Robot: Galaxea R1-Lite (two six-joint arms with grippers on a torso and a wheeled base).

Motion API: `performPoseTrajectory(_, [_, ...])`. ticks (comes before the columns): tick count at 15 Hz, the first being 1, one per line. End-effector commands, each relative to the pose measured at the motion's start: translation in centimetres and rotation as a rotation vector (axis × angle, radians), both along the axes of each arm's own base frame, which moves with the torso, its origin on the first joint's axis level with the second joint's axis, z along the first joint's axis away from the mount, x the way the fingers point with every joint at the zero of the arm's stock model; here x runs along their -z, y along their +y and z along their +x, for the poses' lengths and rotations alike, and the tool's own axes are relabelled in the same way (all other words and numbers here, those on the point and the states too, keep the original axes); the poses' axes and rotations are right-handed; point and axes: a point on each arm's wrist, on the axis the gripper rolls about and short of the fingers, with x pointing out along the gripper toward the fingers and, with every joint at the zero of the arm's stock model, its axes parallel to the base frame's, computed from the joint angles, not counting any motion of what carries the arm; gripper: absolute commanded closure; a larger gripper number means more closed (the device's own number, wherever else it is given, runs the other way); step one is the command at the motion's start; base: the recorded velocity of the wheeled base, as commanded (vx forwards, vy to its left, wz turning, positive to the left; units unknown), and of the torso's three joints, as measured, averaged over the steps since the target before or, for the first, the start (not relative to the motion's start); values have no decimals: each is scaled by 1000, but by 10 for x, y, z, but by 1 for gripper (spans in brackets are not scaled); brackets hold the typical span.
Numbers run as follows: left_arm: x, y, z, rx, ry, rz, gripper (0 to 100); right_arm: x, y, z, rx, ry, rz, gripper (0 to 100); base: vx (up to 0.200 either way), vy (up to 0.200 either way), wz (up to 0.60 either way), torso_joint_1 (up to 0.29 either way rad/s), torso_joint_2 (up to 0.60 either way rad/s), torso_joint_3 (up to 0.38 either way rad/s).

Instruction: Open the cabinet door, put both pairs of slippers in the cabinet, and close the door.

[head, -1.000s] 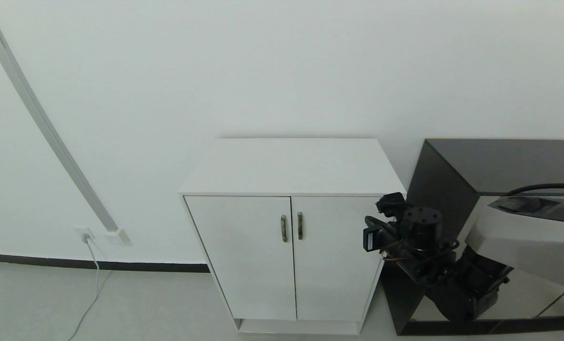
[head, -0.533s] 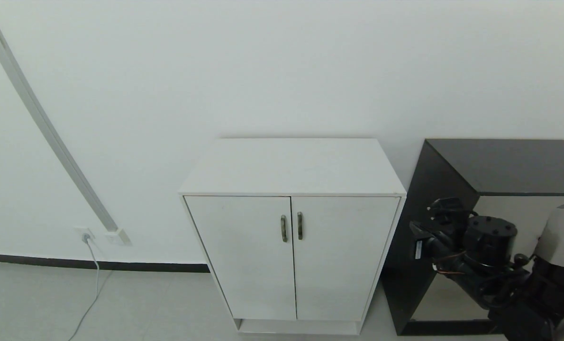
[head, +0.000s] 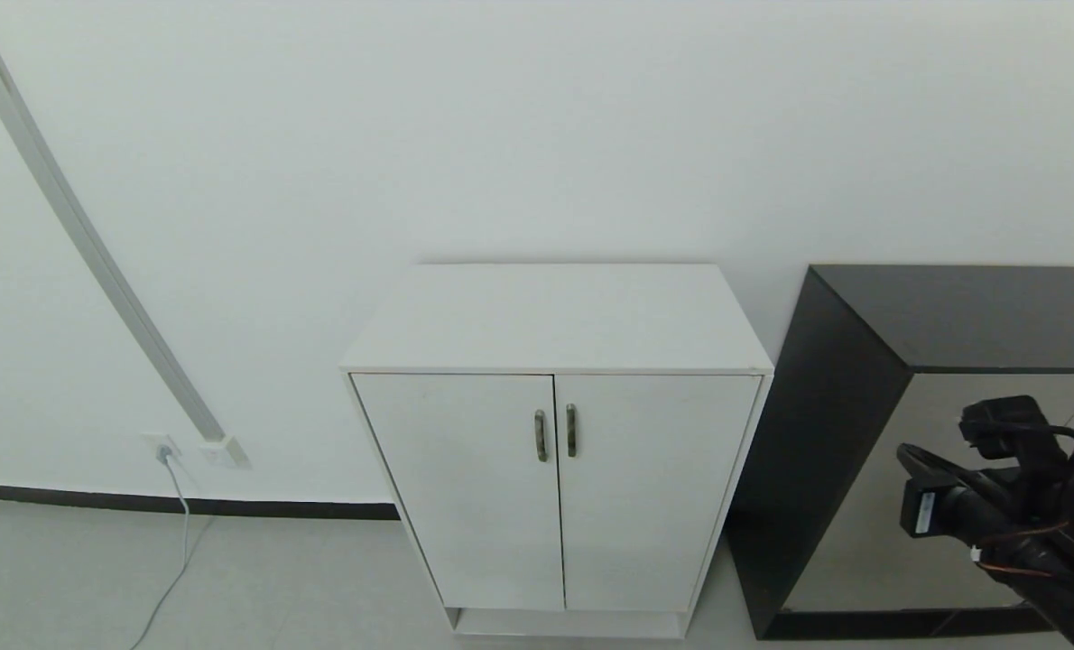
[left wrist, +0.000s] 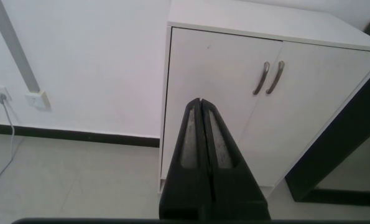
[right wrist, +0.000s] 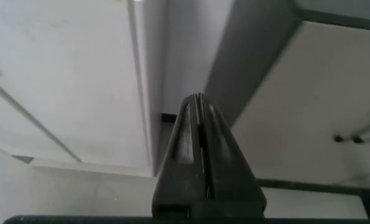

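The white cabinet (head: 555,406) stands against the wall with both doors closed. Its two metal handles (head: 555,433) sit side by side at the middle seam. In the left wrist view my left gripper (left wrist: 200,106) is shut with nothing in it, held in front of the left door (left wrist: 216,93), apart from it. My right gripper (right wrist: 199,99) is also shut and empty, near the gap between the white cabinet's side (right wrist: 150,74) and the black cabinet (right wrist: 253,56). My right arm's wrist (head: 1006,487) hangs at the lower right, in front of the black cabinet.
A black cabinet (head: 826,406) with a glossy front stands right beside the white one. A wall socket (head: 162,447) with a cable and a slanted grey conduit (head: 77,235) are on the wall to the left. Grey floor (head: 275,587) lies open before the cabinet.
My right arm has swung to the right, from in front of the white cabinet's right edge to in front of the black cabinet. The cabinet doors have stayed closed.
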Motion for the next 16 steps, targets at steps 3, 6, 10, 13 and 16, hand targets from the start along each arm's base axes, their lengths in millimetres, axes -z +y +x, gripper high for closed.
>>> performPoseTrajectory(3, [0, 0, 0, 0, 1, -1, 100, -15, -21, -35, 69, -43, 18, 100, 0, 0, 0, 0, 0, 0])
performPoseTrajectory(6, [0, 0, 0, -2, 0, -1, 100, -25, -32, -54, 74, -37, 21, 100, 0, 0, 0, 0, 0, 0])
performPoseTrajectory(10, [0, 0, 0, -2, 1, -1, 100, -26, -35, -87, 56, 63, 18, 100, 0, 0, 0, 0, 0, 0])
performPoseTrajectory(13, [0, 0, 0, -2, 1, -1, 100, -23, -36, -109, 18, 113, 51, 100, 0, 0, 0, 0, 0, 0])
performPoseTrajectory(16, [0, 0, 0, -2, 1, -1, 100, -16, -36, -132, -38, 185, 65, 100, 0, 0, 0, 0, 0, 0])
